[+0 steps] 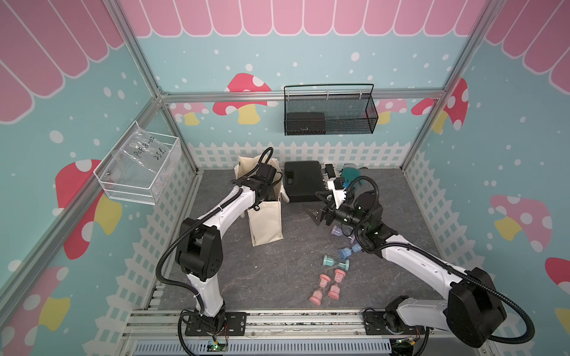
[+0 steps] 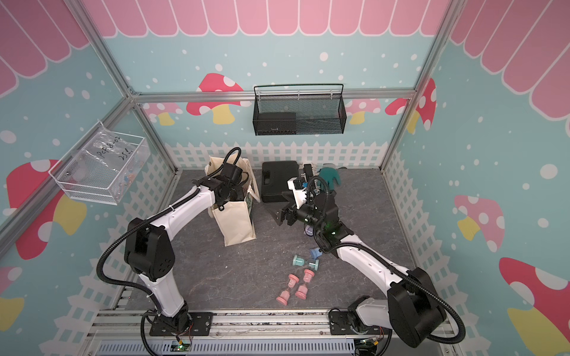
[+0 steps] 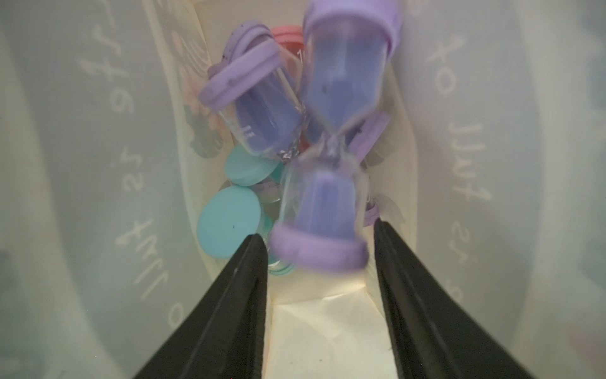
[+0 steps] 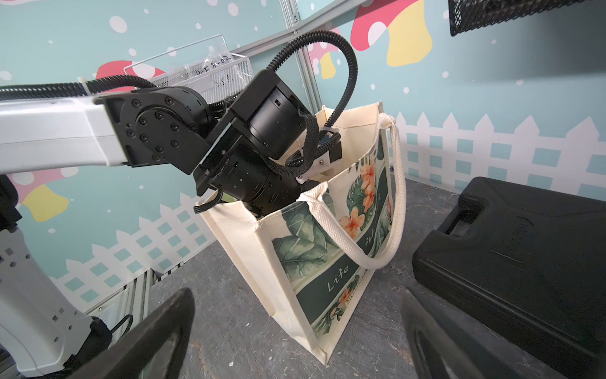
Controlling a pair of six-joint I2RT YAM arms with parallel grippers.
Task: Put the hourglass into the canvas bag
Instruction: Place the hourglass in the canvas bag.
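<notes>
Let the purple-capped glass hourglass [image 3: 331,154] fall clear of the released left pincer [image 3: 319,233] (right pincer [image 4: 296,295]: spread, empty) into the cream canvas bag [image 4: 239,249].

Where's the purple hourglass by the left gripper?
In the left wrist view, the purple hourglass is inside the canvas bag, just past the left gripper, above other hourglasses.

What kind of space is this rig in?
Probably an enclosed robot test cell: aluminium frame, printed mushroom wall panels, left arm and right arm bolted to a front rail, hourglasses and canvas bag as props.
</notes>
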